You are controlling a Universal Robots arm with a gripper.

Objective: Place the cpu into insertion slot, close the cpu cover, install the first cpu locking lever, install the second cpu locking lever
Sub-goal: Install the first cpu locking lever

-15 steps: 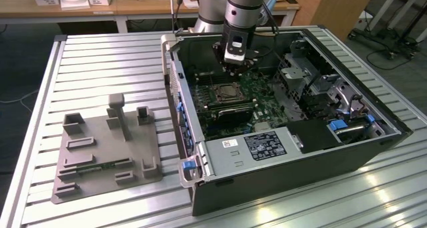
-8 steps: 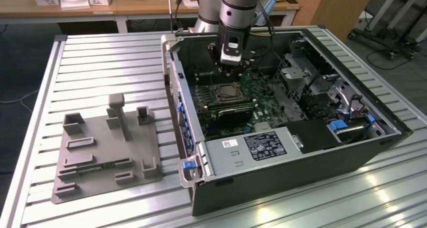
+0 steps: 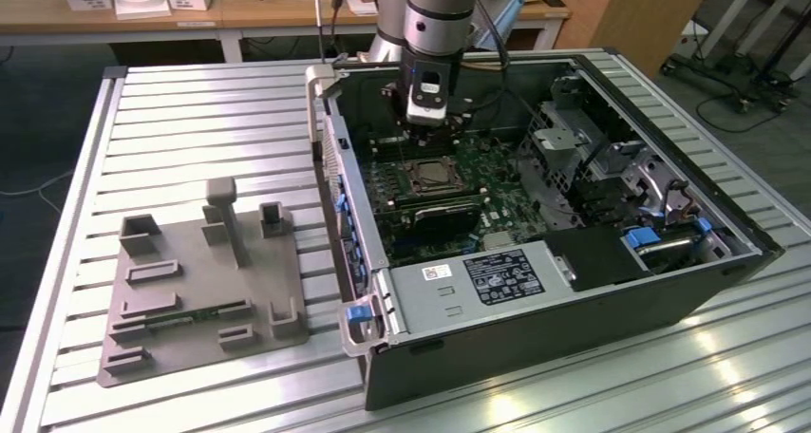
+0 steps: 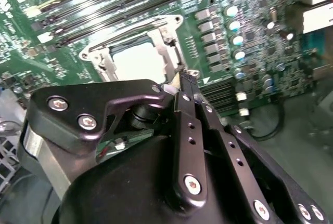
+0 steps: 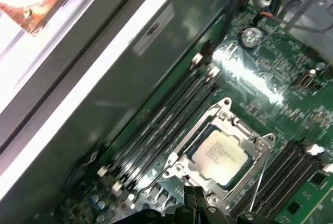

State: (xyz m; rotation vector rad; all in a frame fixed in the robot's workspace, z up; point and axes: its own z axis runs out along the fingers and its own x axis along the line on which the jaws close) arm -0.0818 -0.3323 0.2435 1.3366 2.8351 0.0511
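Silver-grey metal marks the cpu (image 5: 221, 151), which lies flat in the insertion slot (image 5: 225, 104) with the cpu cover (image 5: 242, 130) folded down around it, so the chip's top shows through the frame's window. A thin wire lever (image 5: 260, 174) runs along one side of the socket; whether it is latched cannot be told. Long black memory slots (image 5: 166, 125) flank the socket on the green board (image 3: 507, 181).

In the exterior view the gripper (image 3: 424, 118) hangs inside the open computer case (image 3: 571, 300), at about twelve o'clock from the socket and a little above the board. In the second wrist view its two black fingers (image 4: 187, 130) meet at the tips with nothing gripped between them, and those tips sit close by the socket's edge. Whether they touch the metal there cannot be told.

The case rests on a slatted aluminium table (image 3: 190, 120). A grey fixture plate (image 3: 203, 291) lies at about eight o'clock from the case, well apart from the arm.
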